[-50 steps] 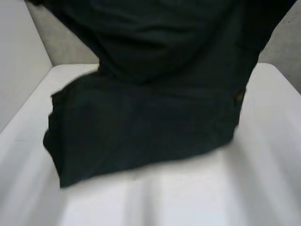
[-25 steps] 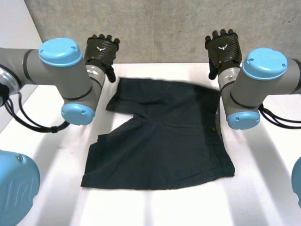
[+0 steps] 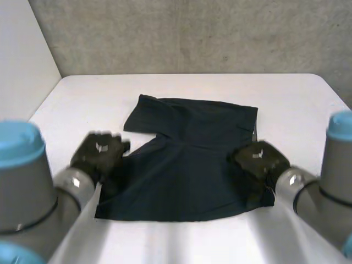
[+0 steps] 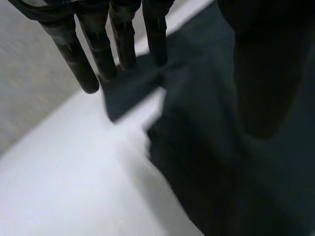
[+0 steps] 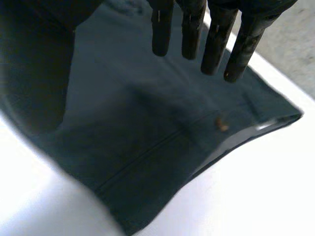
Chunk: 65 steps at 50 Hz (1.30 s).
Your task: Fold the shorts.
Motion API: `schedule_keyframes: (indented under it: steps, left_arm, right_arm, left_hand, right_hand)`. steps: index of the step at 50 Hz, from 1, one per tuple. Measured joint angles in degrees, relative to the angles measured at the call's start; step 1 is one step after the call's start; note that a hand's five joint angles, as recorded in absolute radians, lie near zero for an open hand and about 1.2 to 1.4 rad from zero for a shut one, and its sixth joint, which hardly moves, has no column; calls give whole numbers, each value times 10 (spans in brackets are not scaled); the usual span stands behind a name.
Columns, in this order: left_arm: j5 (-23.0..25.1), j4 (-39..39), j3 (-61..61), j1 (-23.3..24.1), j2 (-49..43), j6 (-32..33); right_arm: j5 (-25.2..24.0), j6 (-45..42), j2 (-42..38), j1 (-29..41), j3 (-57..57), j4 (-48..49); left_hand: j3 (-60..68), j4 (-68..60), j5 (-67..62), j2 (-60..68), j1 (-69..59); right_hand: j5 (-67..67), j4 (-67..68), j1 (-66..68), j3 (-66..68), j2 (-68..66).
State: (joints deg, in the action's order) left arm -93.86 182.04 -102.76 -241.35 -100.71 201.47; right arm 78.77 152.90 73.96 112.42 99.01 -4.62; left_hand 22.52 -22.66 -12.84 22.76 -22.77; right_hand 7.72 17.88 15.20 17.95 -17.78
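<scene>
A white desk stands against a grey concrete wall, carrying a pair of dark blue-green cloth shorts laid flat at its middle. Nearest the camera, the black left hand is over the shorts' left edge by the near corner, its fingers straight and spread, gripping nothing. The black right hand is over the near right corner, its fingers likewise straight and relaxed above the cloth; whether either hand touches the cloth cannot be told. Beyond its fingertips a small brown button sits near the shorts' edge. Farther back, the shorts' narrower end lies toward the wall.
</scene>
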Motion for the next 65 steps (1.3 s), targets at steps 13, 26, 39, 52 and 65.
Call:
schedule_keyframes:
  steps: [13, 26, 39, 52, 65]
  left_arm:
    - [25, 19, -115, -1, 5, -2]
    - [22, 82, -108, -12, -44, 4]
    - [17, 101, -95, -11, -72, 6]
    - [11, -87, -90, -5, 142, 19]
    - [40, -296, -86, 2, 238, 51]
  right_arm:
    - [-16, -9, 15, -41, 167, 169]
    - [-15, -9, 1, -68, 165, 233]
    - [0, -3, 4, -62, 145, 224]
    - [16, -69, 125, -64, 89, -13]
    - [-12, -255, 206, -77, 54, -258]
  left_hand:
    - [43, -45, -44, 42, -43]
    - [140, -138, -133, 138, -142]
    - [454, -460, -422, 455, -410]
    - [454, -461, -422, 455, -410]
    - [456, -462, -422, 457, -410]
  right_hand:
    - [203, 215, 191, 215, -218]
    - [479, 502, 390, 499, -491]
    - [479, 502, 390, 499, -491]
    - [479, 504, 390, 499, -491]
    - [479, 504, 390, 499, -491]
